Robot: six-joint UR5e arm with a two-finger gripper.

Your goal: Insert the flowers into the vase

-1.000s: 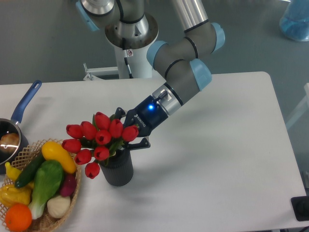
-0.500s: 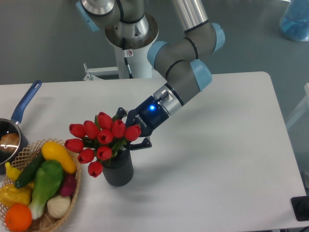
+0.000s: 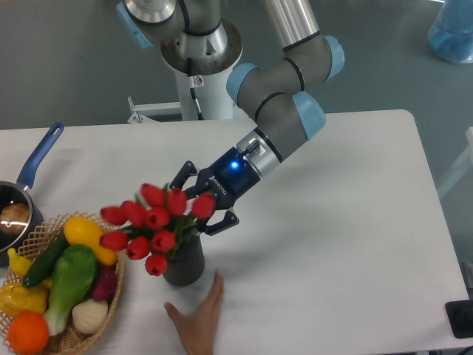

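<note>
Above the vase (image 3: 184, 265), my gripper (image 3: 203, 201) has spread, apparently releasing the tulips (image 3: 151, 225), which dropped lower; a hand (image 3: 199, 318) has appeared: insertion looks done

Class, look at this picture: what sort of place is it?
Probably a robotics lab: an industrial arm's gripper works at a white table with red tulips in a dark vase.
</note>
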